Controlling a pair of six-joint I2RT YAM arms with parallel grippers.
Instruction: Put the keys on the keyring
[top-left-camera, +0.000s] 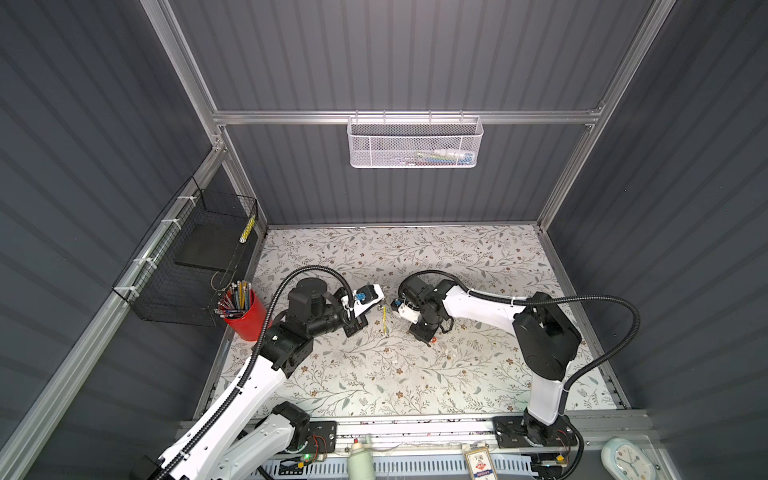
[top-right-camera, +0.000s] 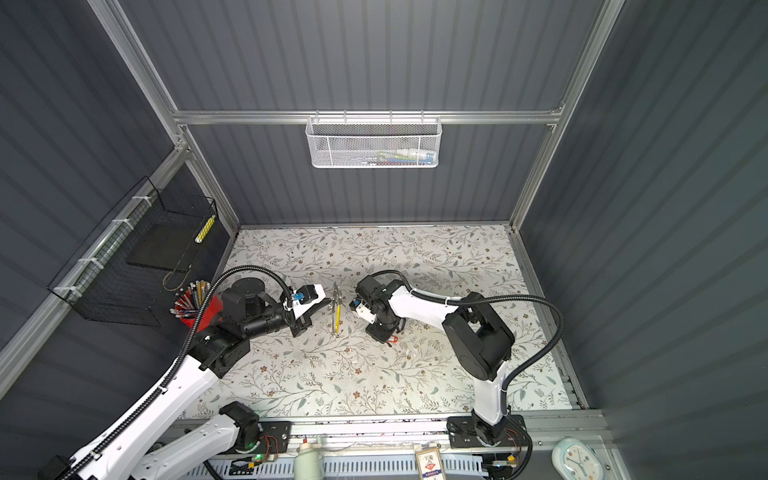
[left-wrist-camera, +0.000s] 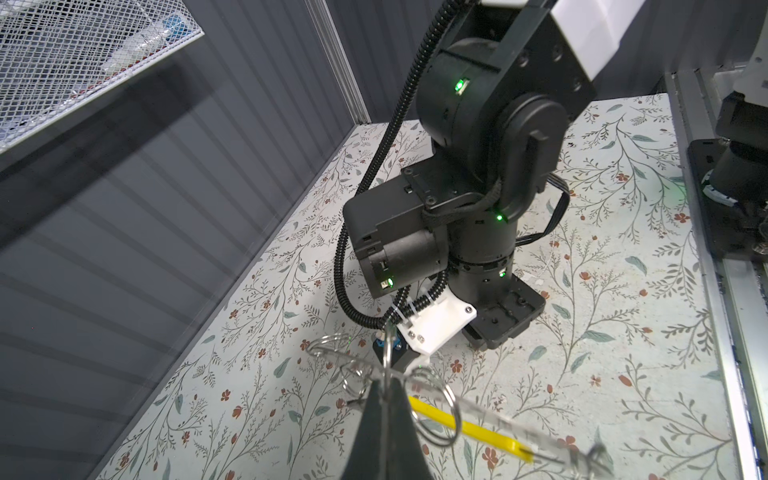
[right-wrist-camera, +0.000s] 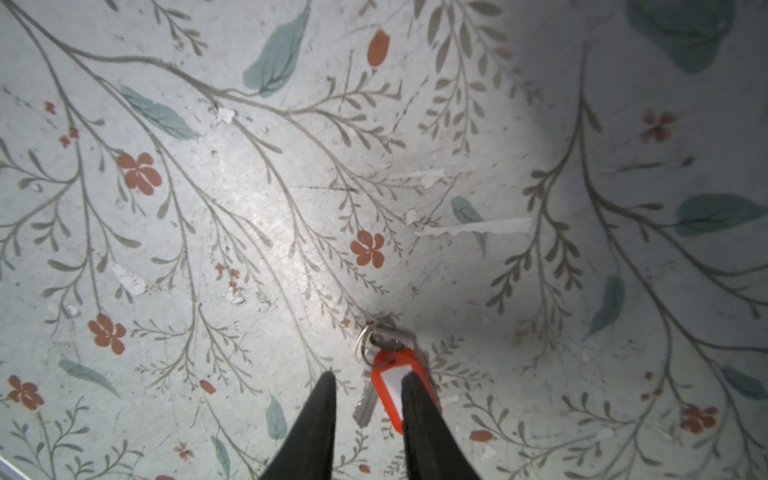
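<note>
Keyring: thin grey wire hoop with one yellow plastic stretch. It sits between the two arms, nipped in the left pincer, tips pressed together on the wire.

Key: silvery, flat on the worn floral surface, with an oval red tag. Right pincer is spread astride it, one finger over the tag. Bare surface on all sides.

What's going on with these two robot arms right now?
The two arms are working on getting keys onto a ring. The left gripper is shut on the thin grey metal keyring hoop with its yellow plastic segment, holding it over the floral-patterned table. The right gripper is down at the table, jaws apart astride a small silvery key with a red oval tag, which lies flat, not yet lifted.
</note>
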